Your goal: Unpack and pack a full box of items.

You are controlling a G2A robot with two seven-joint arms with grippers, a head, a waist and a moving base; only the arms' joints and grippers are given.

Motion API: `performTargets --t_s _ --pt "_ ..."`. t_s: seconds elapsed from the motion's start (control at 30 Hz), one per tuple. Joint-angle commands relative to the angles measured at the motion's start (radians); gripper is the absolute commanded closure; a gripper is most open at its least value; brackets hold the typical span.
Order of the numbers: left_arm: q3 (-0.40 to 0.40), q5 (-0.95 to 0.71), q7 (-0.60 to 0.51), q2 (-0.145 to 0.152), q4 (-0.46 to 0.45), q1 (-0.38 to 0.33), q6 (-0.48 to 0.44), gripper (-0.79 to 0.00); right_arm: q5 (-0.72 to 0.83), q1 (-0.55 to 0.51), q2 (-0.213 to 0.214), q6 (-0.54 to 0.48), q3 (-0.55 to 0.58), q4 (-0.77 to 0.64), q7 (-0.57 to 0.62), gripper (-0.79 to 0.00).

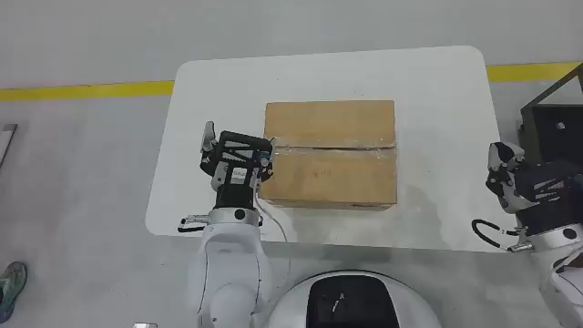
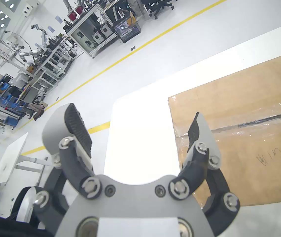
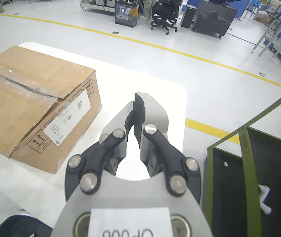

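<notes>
Plainly, nothing has been unpacked yet. In the top view the box (image 1: 331, 153) sits at the middle of the white table (image 1: 428, 82), both flaps down and clear tape running along the seam. The left gripper (image 1: 239, 146) hangs at the box's nine o'clock, just beside its short wall. The right gripper (image 1: 503, 157) is well apart at three o'clock, past the table's edge.

In the left wrist view the left gripper (image 2: 135, 119) has its jaws spread wide with nothing between them. One finger is close against the box (image 2: 249, 114) near the end of the tape seam (image 2: 266, 120) (whether it touches I cannot tell).

In the right wrist view the right gripper (image 3: 137, 109) is clenched on nothing, pads together. The box (image 3: 27, 92) lies off to one side, its white label (image 3: 67, 119) facing the camera, and a green-framed bin (image 3: 244, 154) stands beside the table.

By my reading the whole job is ahead: break the tape, lift the flaps, empty the box, then repack it
</notes>
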Motion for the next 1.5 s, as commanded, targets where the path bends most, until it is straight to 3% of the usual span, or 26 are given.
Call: performTargets --t_s 0.0,0.3,0.87,1.2,1.47 --pt "0.000 0.000 0.000 0.000 0.000 0.000 0.000 -0.785 -0.006 -0.009 -0.001 0.004 0.003 0.003 -0.009 0.000" --pt "0.000 0.000 0.000 0.000 0.000 0.000 0.000 -0.785 -0.006 -0.027 -0.004 -0.004 0.018 0.015 -0.010 0.000" --pt "0.000 0.000 0.000 0.000 0.000 0.000 0.000 -0.785 -0.148 0.243 -0.025 -0.032 -0.360 0.269 0.063 0.000" --pt "0.000 0.000 0.000 0.000 0.000 0.000 0.000 -0.785 -0.140 0.351 -0.040 -0.035 -0.473 0.339 0.103 0.000" --pt "0.000 0.000 0.000 0.000 0.000 0.000 0.000 -0.785 -0.166 0.377 -0.047 0.022 -0.493 0.325 0.097 0.000"
